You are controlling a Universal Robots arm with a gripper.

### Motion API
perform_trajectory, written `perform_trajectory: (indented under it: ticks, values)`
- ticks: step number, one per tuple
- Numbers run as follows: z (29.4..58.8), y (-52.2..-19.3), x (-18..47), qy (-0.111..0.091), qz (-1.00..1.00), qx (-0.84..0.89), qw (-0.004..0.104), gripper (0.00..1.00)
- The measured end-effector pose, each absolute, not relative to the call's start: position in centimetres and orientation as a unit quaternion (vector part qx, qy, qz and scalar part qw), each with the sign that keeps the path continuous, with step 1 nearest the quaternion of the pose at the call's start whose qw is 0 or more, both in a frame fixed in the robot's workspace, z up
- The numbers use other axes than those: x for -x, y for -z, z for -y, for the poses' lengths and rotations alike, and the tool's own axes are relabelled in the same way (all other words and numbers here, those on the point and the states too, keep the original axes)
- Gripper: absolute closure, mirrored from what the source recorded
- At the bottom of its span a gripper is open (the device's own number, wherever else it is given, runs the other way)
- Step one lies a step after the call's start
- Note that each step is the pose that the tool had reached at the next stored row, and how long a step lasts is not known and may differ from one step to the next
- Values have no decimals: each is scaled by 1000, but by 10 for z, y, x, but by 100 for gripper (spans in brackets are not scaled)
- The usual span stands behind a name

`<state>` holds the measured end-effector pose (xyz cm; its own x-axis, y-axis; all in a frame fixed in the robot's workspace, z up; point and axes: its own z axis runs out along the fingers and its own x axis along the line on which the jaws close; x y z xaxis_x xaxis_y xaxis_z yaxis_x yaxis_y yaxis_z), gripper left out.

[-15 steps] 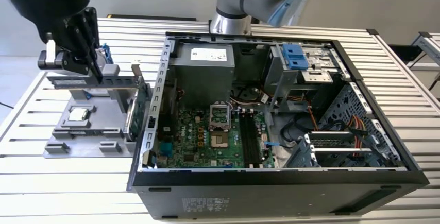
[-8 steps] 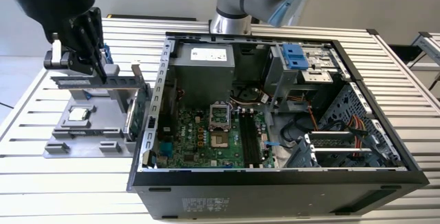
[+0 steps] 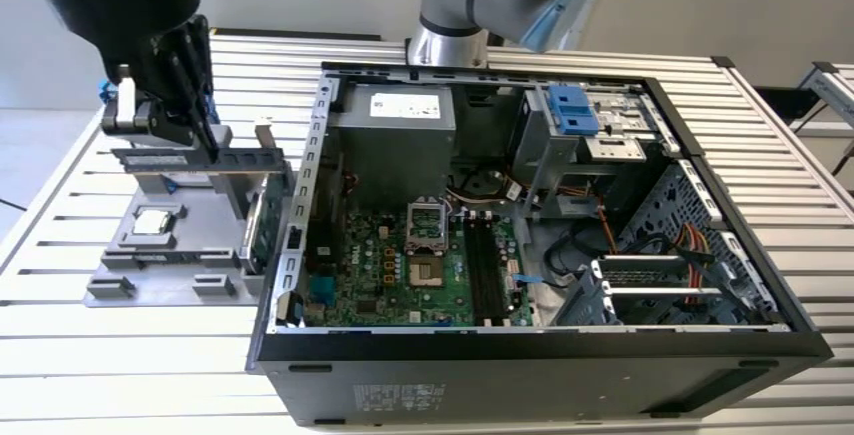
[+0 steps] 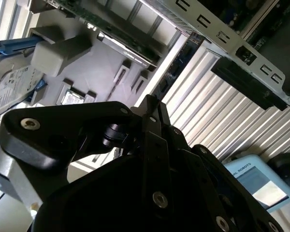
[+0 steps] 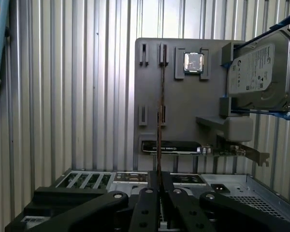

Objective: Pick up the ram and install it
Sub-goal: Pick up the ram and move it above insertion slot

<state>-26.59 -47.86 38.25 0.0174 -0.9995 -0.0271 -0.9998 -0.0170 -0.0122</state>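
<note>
The ram (image 3: 200,159) is a long thin dark stick held level over the grey fixture tray (image 3: 187,265), at the exterior view's left. My black gripper (image 3: 211,150) comes down on it from above and is shut on its upper edge. In the first wrist view the ram (image 5: 161,96) shows edge-on as a thin line running out from between my fingertips (image 5: 159,176), in line with a pair of slots in the tray (image 5: 183,111). Whether its lower edge still sits in those slots I cannot tell. The open computer case (image 3: 320,155) lies to the exterior view's right, with dark memory slots (image 3: 483,270) on its motherboard.
On the tray stand a silver hard drive with blue clips (image 5: 256,72), a processor chip (image 5: 193,62) and an upright expansion card (image 3: 267,220) beside the case wall. The arm's base (image 3: 447,45) rises behind the case. A ribbed metal table (image 3: 80,345) lies under everything.
</note>
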Motion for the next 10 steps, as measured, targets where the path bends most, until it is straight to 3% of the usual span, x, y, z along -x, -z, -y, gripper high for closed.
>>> perform_trajectory:
  ticks: [10]
  values:
    - [479, -383, 255, -5, -701, 713, 14, 100]
